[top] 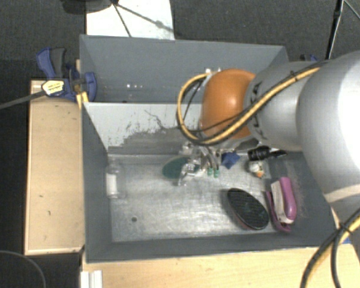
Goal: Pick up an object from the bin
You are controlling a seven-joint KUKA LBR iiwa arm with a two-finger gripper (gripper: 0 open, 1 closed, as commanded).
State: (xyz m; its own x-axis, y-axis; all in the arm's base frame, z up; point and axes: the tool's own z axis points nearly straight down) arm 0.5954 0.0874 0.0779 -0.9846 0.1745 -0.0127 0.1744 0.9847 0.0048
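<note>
Gripper (195, 165) sits low at the middle of the bin (138, 71), seemingly touching the dark green rounded piece (171, 170); I cannot tell whether it is spread or closed, so I would confirm grip, then lift straight up.

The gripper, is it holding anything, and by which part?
Cannot tell. The gripper is low, right beside a dark green thing, but whether it has a hold on it is unclear.
</note>
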